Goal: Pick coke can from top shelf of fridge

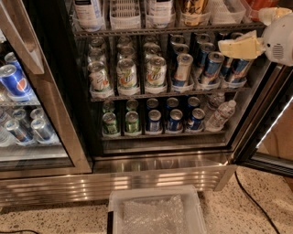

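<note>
The fridge (pixel 160 161) stands open with a dark inside and a steel base. Its top shelf (pixel 137 32) runs along the upper edge of the view and carries clear plastic bins (pixel 124 9) of bottles and cans, cut off by the frame. A small red patch (pixel 262 3) shows at the shelf's far right corner; I cannot tell whether it is the coke can. My gripper (pixel 238 46), cream-coloured on a white wrist (pixel 280 39), hangs at the right of the opening, just below the top shelf and in front of the blue-and-silver cans (pixel 213 64). It holds nothing that I can see.
White-and-green cans (pixel 127 73) fill the middle rack's left. The lower rack holds green cans (pixel 110 122), blue cans and water bottles (pixel 219 114). A glass-fronted unit with Pepsi cans (pixel 13 80) stands left. The open door (pixel 270 123) is right. A plastic tub (pixel 155 210) and a cable (pixel 249 196) lie on the floor.
</note>
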`<state>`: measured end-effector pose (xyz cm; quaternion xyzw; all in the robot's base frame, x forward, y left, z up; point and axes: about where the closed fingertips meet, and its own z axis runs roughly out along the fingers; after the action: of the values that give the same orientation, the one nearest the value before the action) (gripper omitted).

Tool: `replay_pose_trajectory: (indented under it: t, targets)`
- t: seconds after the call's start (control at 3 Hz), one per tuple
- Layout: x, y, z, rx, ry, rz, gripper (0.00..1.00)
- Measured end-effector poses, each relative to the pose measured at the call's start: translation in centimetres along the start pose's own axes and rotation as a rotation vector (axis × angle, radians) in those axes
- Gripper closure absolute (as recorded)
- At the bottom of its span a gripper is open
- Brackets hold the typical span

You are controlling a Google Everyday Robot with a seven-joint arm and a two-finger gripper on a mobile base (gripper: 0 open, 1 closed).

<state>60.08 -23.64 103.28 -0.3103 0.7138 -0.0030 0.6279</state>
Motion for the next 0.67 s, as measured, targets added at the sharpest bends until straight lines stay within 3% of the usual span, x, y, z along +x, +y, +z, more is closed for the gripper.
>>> replay_pose_trajectory:
  t: [0.33,0.67]
  targets:
    - [-0.3,-0.5,0.5,0.018,-0.015,-0.017,0.27]
    - [-1.1,-2.4,0.9,0.101,-0.061,-0.038,0.41]
